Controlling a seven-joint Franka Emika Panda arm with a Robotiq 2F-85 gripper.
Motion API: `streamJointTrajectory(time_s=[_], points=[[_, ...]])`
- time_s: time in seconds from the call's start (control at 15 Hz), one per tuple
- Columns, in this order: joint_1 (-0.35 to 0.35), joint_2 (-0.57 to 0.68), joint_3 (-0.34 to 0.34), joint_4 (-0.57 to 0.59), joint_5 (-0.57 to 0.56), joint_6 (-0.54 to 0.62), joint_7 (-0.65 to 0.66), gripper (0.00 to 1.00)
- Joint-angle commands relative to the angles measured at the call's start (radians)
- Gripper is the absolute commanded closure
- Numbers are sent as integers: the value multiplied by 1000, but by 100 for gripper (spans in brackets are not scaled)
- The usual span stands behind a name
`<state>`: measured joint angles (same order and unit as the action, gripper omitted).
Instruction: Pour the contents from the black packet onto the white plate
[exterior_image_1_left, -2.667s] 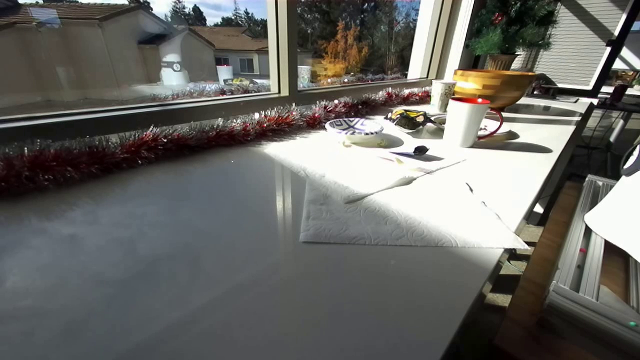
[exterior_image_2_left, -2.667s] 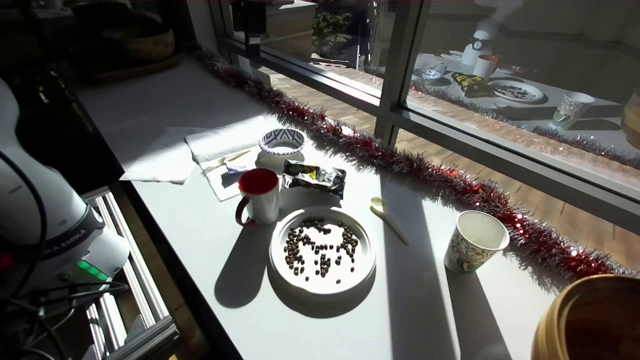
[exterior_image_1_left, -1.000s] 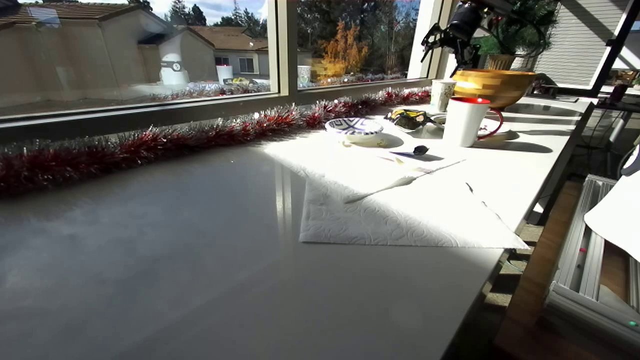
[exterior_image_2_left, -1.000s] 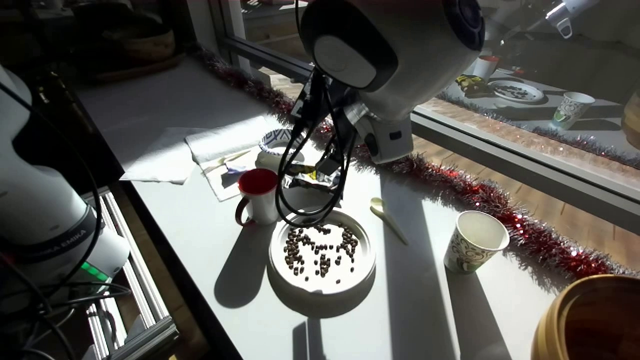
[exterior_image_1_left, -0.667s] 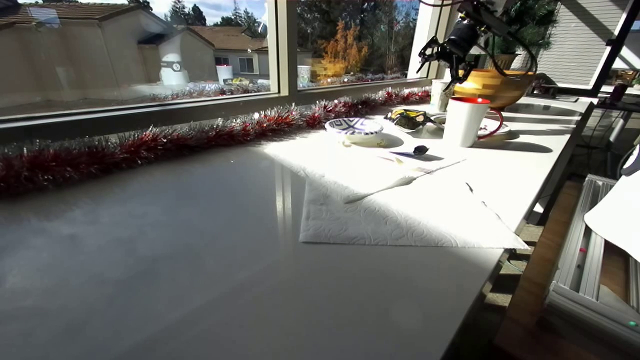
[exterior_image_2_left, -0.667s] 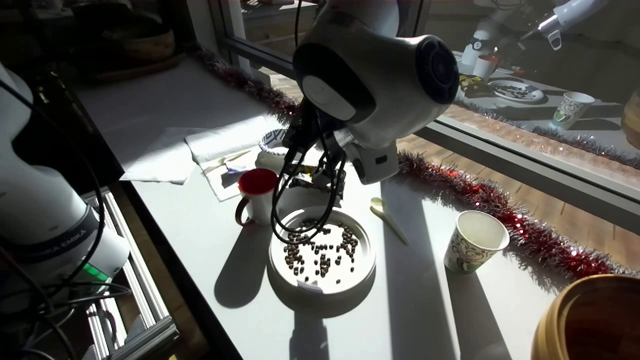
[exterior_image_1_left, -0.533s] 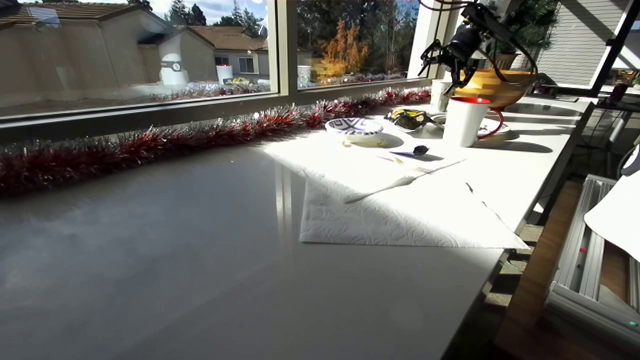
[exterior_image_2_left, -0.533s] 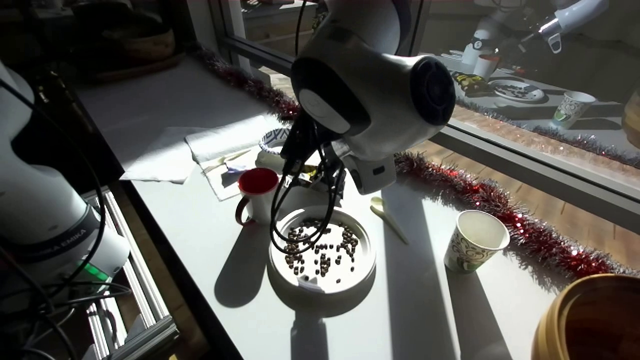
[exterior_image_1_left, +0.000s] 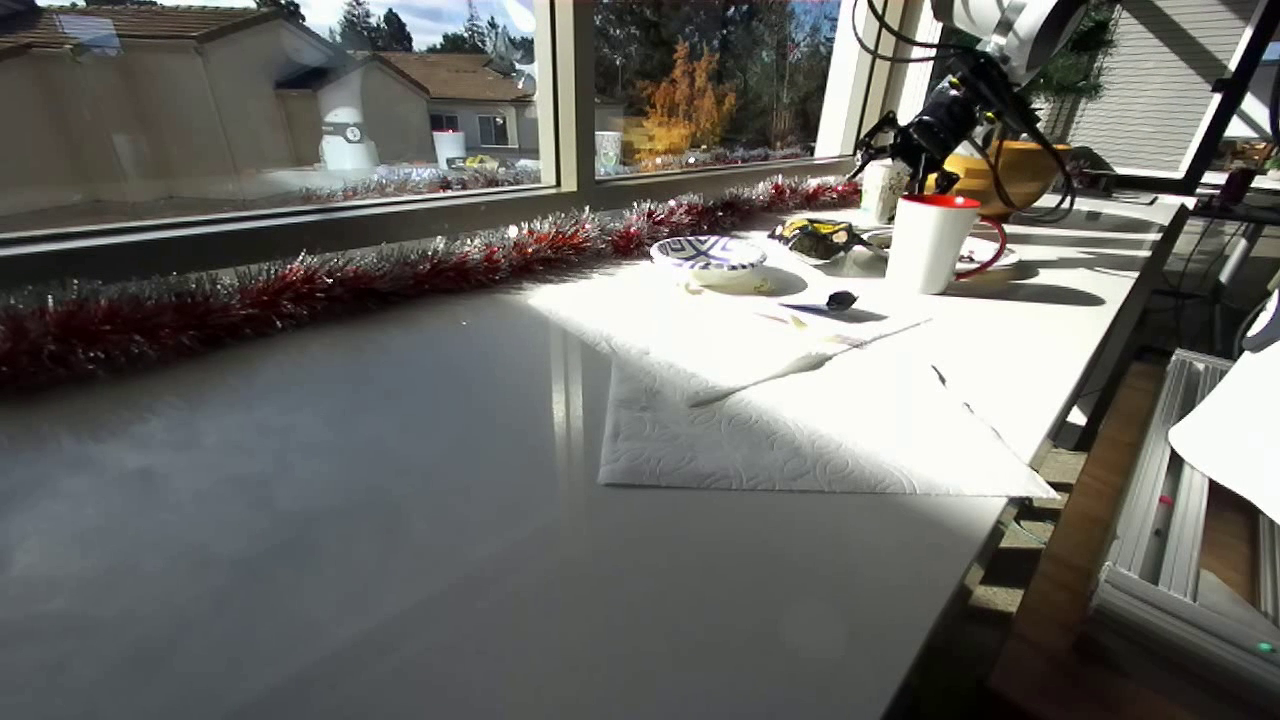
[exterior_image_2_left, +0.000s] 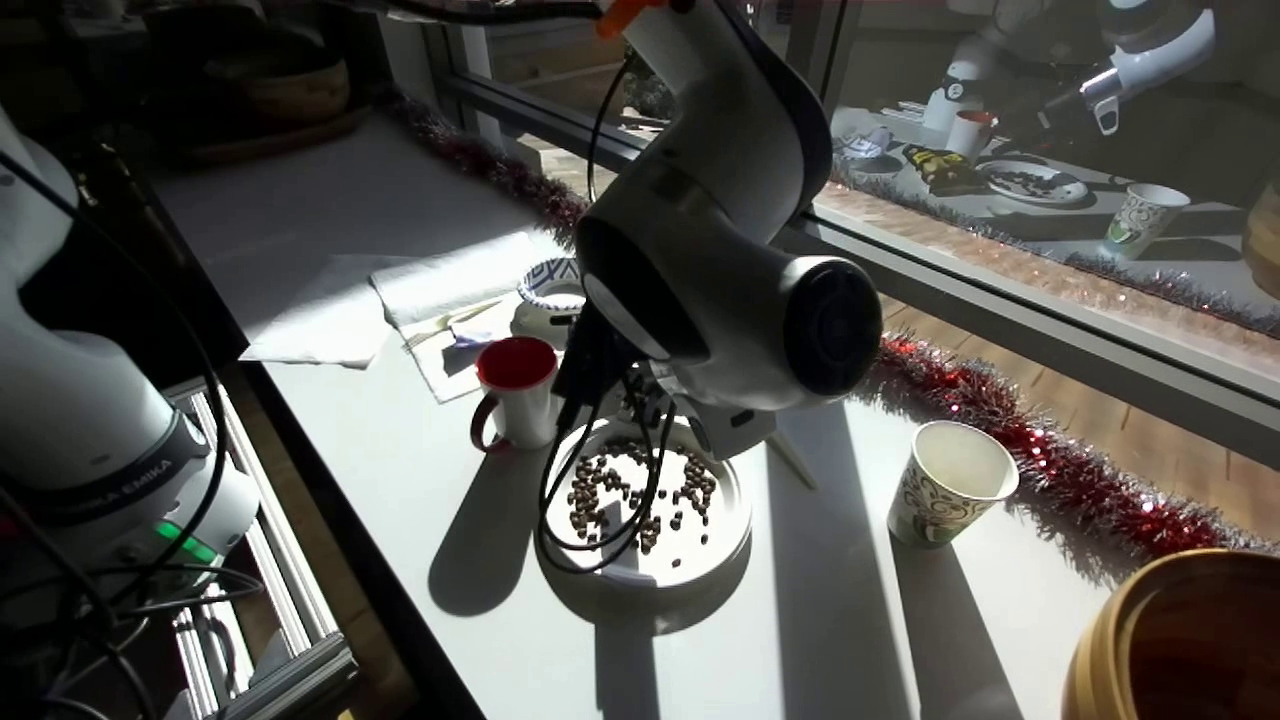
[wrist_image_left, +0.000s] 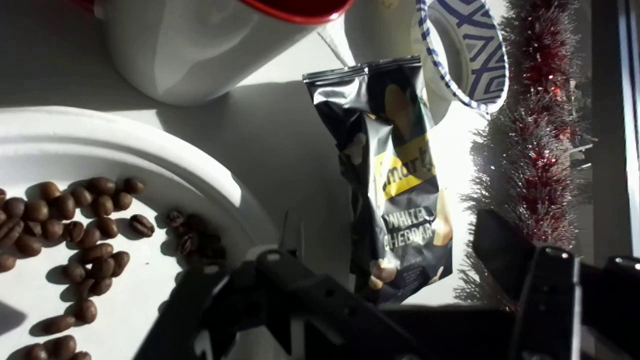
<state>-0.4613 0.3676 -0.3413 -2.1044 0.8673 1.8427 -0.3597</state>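
Note:
The black packet lies on the table with a yellow label and white lettering. It also shows in an exterior view, and the arm hides it in an exterior view. The white plate is beside it with dark brown beans scattered in it. The plate's rim shows at the left of the wrist view; the mug partly hides the plate in an exterior view. My gripper is open and empty above the table, its fingers apart on either side of the packet's near end in the wrist view. It also hangs open in an exterior view.
A white mug with red inside stands beside plate and packet. A blue-patterned bowl is past the packet's far end. Tinsel runs along the window. A spoon, paper cup, wooden bowl and paper towels are around.
The arm has come into view over the table and lowered, with its open gripper moving down near the plate and packet. The packet, plate and beans have not moved.

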Motion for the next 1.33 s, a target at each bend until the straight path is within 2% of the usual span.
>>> streamJointTrajectory(time_s=[0.0,0.27,0.4,0.73,1.13,1.27], points=[[-27,38,19,6,79,11,-75,38],[-31,69,19,13,122,35,-127,59],[-31,79,19,15,138,61,-147,62],[-35,85,31,15,209,99,-205,57],[-20,94,38,16,263,114,-234,70],[-16,97,38,15,253,122,-232,68]])
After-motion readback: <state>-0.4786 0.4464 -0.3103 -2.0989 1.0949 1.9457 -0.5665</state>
